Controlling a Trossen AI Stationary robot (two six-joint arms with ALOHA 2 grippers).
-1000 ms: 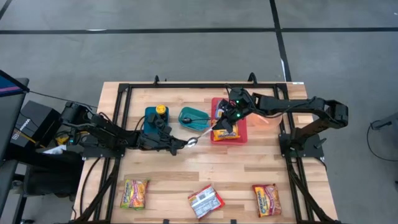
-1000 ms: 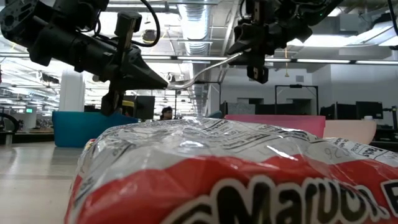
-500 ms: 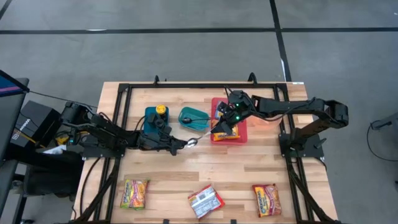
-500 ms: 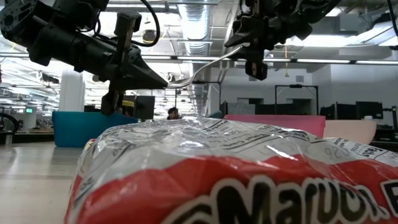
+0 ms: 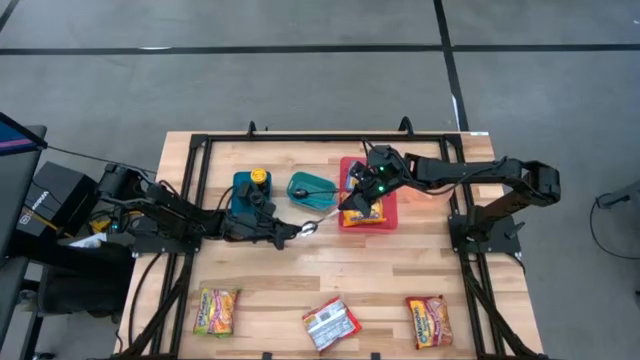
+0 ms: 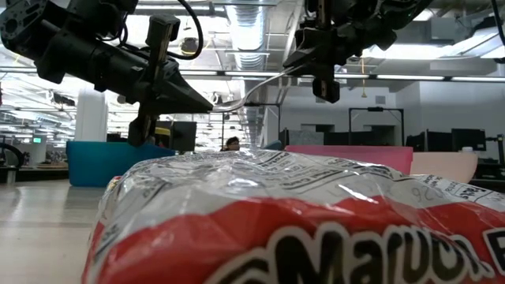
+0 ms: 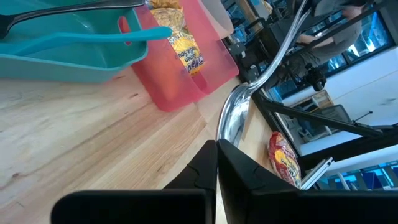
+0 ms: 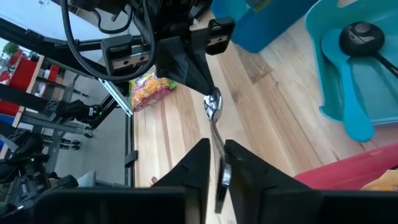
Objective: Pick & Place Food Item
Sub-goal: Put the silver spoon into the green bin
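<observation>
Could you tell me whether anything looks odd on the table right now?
Yes: a shiny metal spoon hangs in mid-air, gripped at both ends, its bowl in the left claw and its handle in the right claw, above the wooden table.

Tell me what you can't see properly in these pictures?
- Low view: the shiny red and white noodle packet fills the front and hides most of the wooden table.
- High view: the writing on the three packets at the table's near edge, like the yellow one, is too small to read.
- Left wrist view: the shiny metal spoon has its far end cut off by the picture's edge.
</observation>
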